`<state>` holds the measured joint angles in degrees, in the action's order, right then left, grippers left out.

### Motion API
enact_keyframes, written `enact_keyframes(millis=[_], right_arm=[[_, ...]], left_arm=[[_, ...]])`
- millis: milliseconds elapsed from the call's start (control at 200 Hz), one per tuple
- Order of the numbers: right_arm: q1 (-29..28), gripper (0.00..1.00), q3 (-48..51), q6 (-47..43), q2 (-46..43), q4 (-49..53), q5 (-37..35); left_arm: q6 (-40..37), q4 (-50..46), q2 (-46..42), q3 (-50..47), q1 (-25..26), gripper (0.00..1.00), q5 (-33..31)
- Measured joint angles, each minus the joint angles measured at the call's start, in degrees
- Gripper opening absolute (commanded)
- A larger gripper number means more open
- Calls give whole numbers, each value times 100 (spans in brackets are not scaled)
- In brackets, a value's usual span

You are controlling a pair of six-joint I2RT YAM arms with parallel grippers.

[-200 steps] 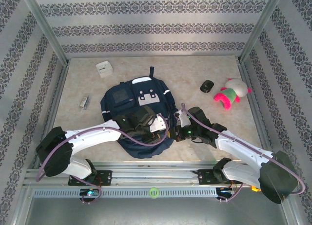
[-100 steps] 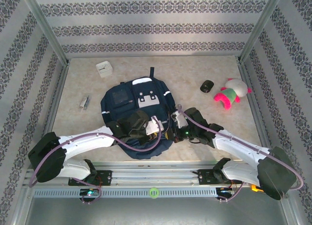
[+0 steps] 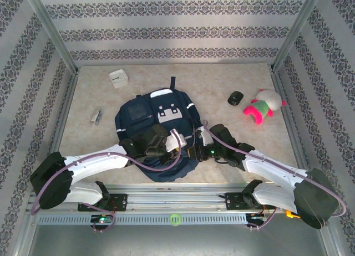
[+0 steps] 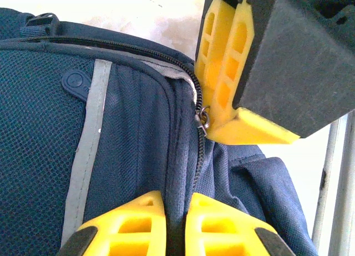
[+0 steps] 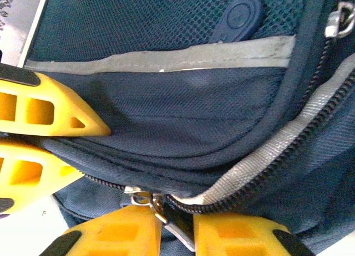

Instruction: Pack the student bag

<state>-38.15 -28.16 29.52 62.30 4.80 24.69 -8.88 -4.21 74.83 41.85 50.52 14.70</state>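
Observation:
The student bag (image 3: 155,114), navy with a pale stripe (image 4: 89,139), lies flat on the table between both arms. My left gripper (image 4: 175,203) is shut on a ridge of the bag's fabric beside the main zip, at the bag's near right corner (image 3: 178,145). My right gripper (image 5: 177,214) faces it from the right (image 3: 195,148). Its fingers stand a little apart, with the metal zip pull (image 5: 178,234) loose in the gap and the slider (image 5: 145,198) just above one fingertip. To the right of the slider the zip gapes.
A white square box (image 3: 117,78) sits at the back left and a small silvery object (image 3: 96,117) lies left of the bag. A black mouse-like object (image 3: 235,98) and a pink, green and white plush toy (image 3: 262,107) lie to the right. Patterned walls enclose the table.
My left gripper has closed on the bag's fabric and turned a little. The right gripper's fingers have parted slightly around the zip pull.

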Motion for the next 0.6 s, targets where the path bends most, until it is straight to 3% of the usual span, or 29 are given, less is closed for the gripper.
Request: enact_keyframes(millis=[65, 185, 415, 600], right_arm=[[0, 22, 24, 17, -48, -22, -48], [-42, 0, 39, 4, -103, -87, -39], [-28, 0, 50, 35, -444, 79, -177], [411, 0, 4, 4, -791, 223, 146]], left_arm=[[42, 24, -15, 0, 0, 1, 15], [107, 83, -20, 0, 0, 0, 26], [11, 83, -107, 0, -2, 0, 7], [-505, -125, -619, -61, -197, 0, 98]])
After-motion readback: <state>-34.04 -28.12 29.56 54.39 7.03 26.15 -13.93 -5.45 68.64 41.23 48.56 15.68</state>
